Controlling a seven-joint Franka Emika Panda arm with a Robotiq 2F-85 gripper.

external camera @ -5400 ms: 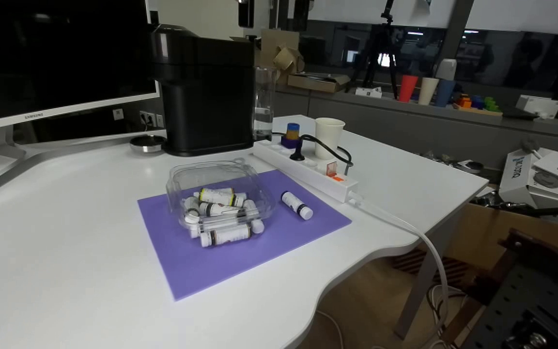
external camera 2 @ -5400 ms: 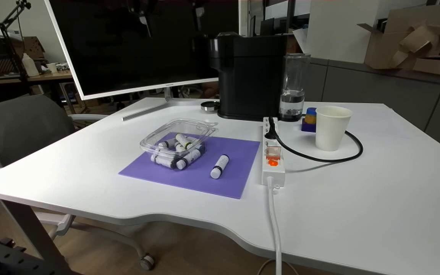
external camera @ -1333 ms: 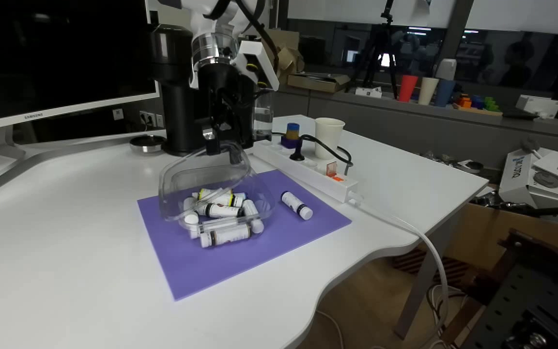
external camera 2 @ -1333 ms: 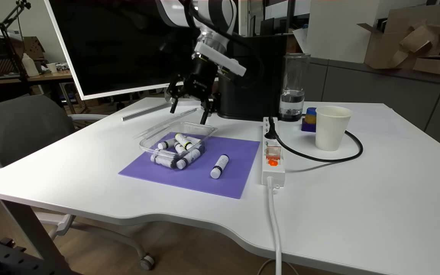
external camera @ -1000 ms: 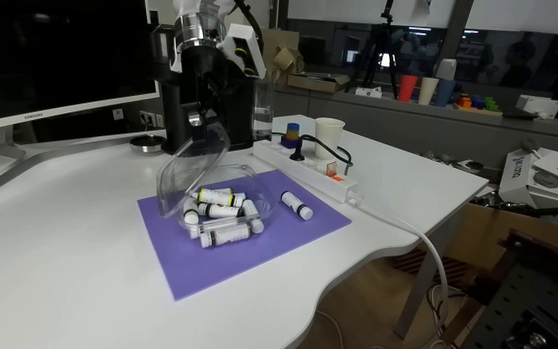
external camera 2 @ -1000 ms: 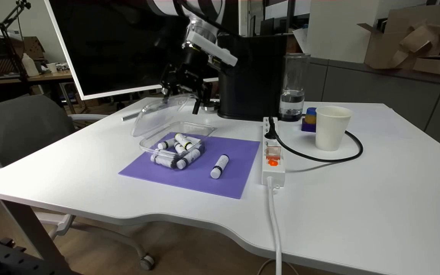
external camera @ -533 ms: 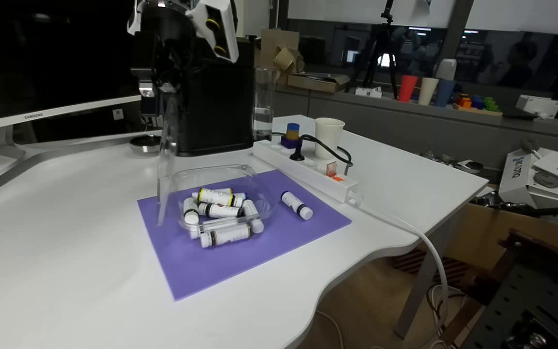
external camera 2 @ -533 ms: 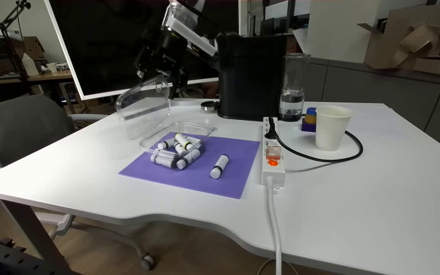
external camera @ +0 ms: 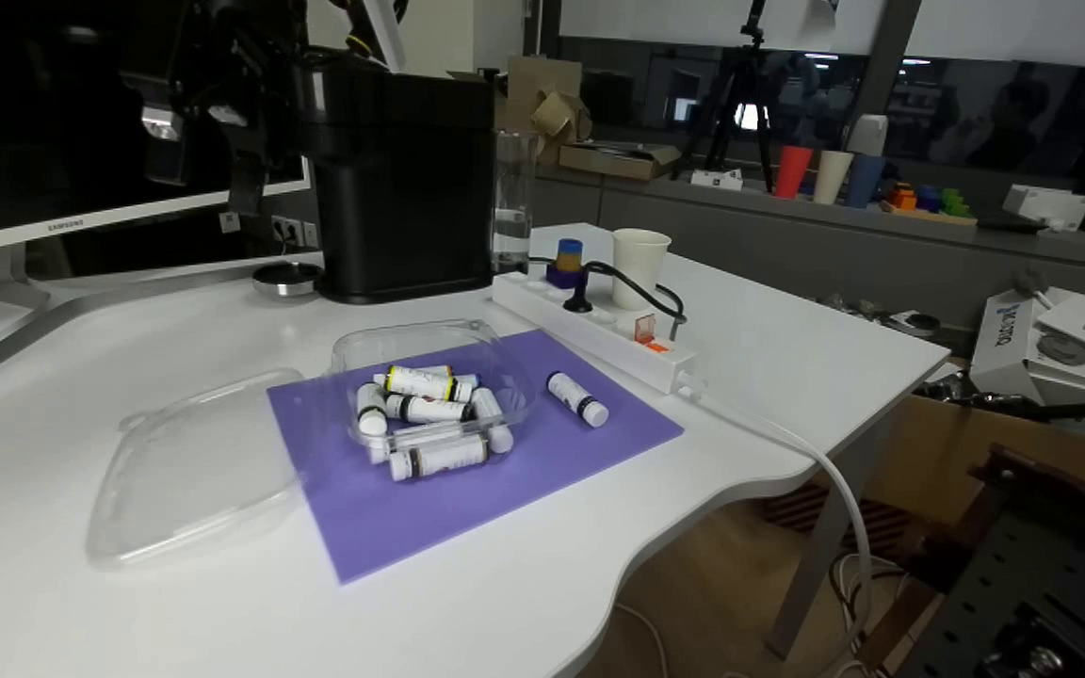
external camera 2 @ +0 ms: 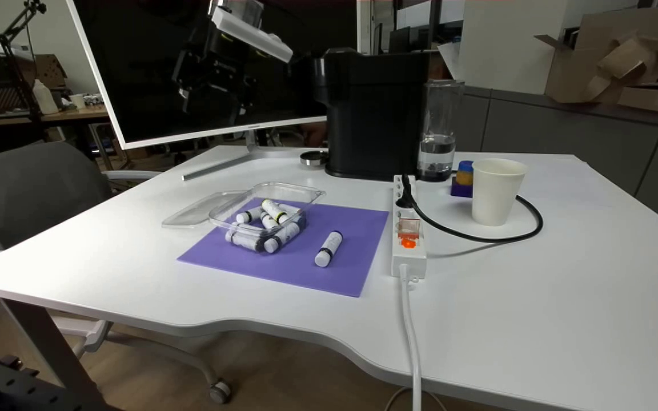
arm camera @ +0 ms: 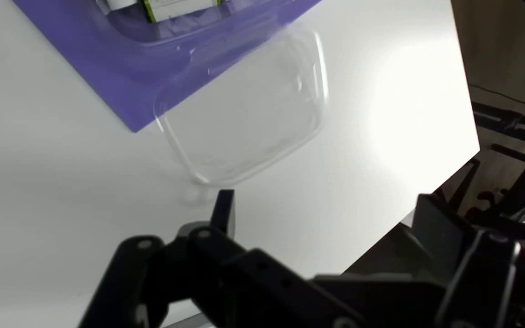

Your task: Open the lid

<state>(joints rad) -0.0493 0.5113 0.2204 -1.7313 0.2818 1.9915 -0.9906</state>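
The lid point(external camera: 203, 471), a clear plastic panel, lies folded back beside its container and rests on the white table, overlapping the purple mat's edge. Clear walls of the container point(external camera 2: 306, 197) surround several white, dark-banded cylinders point(external camera: 444, 457). In the wrist view the lid point(arm camera: 244, 118) sits ahead of my gripper point(arm camera: 326, 209), whose fingers stand wide apart with nothing between them. An exterior view has the gripper point(external camera 2: 212, 108) in the air before the monitor, above and apart from the lid. Whether the lid's hinge edge touches the container is hard to make out.
A large monitor point(external camera: 109, 122) stands behind the gripper, beside a tall black machine point(external camera 2: 374, 120). A loose cylinder point(external camera: 577, 399) lies on the purple mat point(external camera: 392, 527). Right of it are a power strip point(external camera: 599, 325) with a cable and a paper cup point(external camera 2: 494, 191).
The lid covered the container 5.4 s ago, then swung up at the gripper and stood upright half a second ago. Now it lies folded back, and my gripper has moved up and away.
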